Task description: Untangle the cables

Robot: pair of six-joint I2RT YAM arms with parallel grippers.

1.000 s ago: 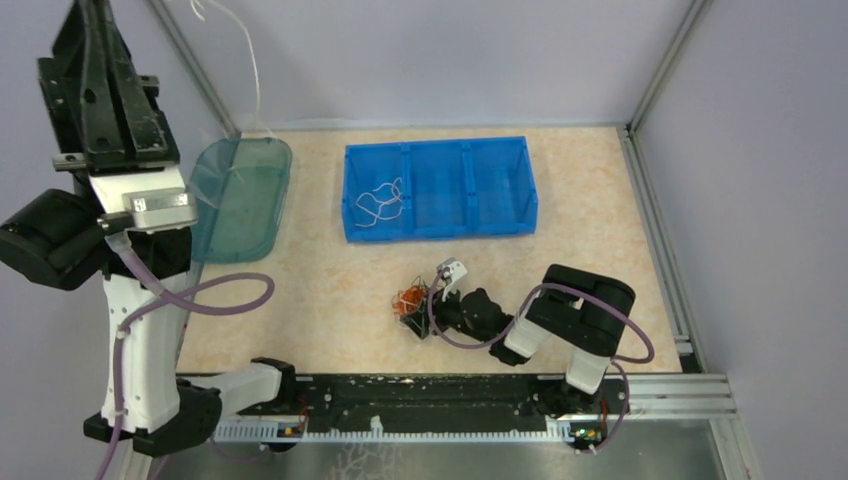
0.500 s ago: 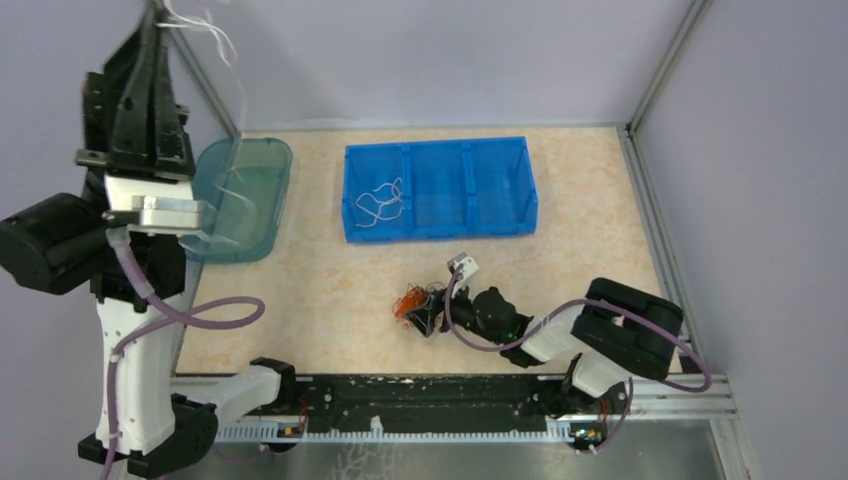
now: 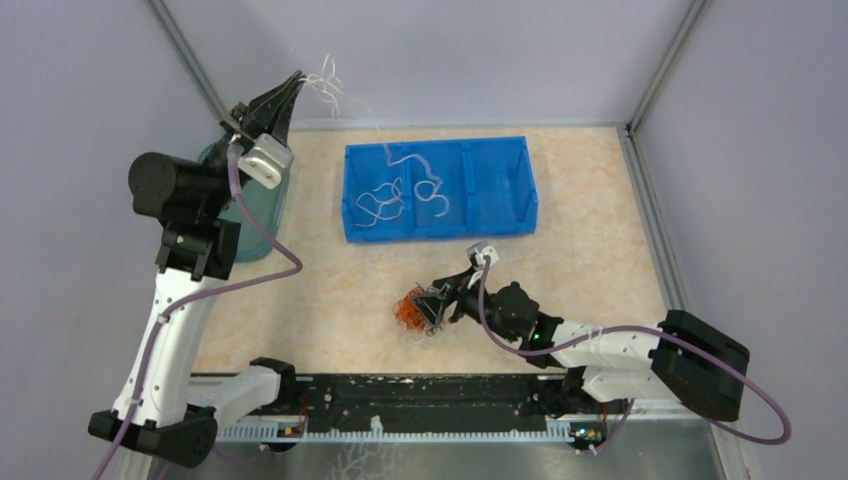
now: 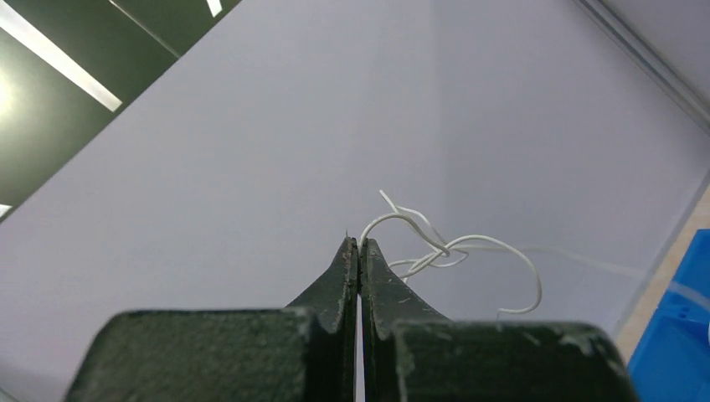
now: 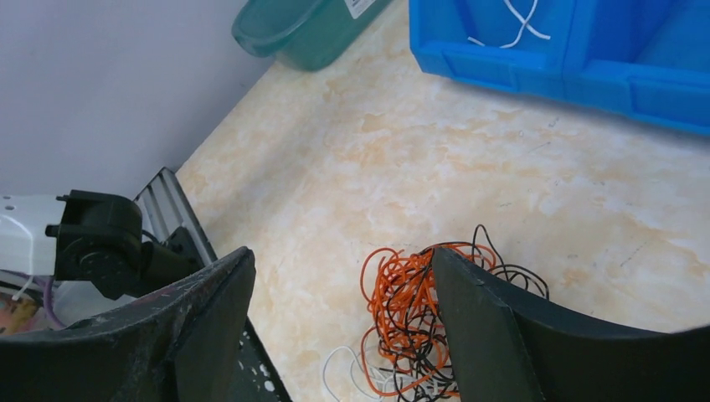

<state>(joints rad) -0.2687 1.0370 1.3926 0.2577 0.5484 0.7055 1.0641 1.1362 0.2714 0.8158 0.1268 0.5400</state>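
A clump of orange and black cables point(image 3: 410, 309) with a few white loops lies on the table, left of my right gripper point(image 3: 436, 299). In the right wrist view that gripper point(image 5: 342, 260) is open, and the clump point(image 5: 400, 308) lies against its right finger point(image 5: 477, 327). My left gripper point(image 3: 288, 92) is raised at the back left, shut on a thin white cable point(image 3: 326, 84). The white cable point(image 4: 456, 249) curls out from the pinched tips of the left gripper point(image 4: 358, 243). A strand trails down toward the blue bin. More white cable point(image 3: 384, 202) lies in the bin.
A blue three-compartment bin point(image 3: 500, 228) stands at the back middle, with white cable in its left compartment. A teal tray point(image 3: 263, 215) sits at the back left, partly behind the left arm. A metal rail point(image 3: 440, 392) runs along the near edge.
My left arm has swung down and to the right from high at the far left, carrying the white cable toward the bin. My right arm has risen, and its jaws have opened wider.
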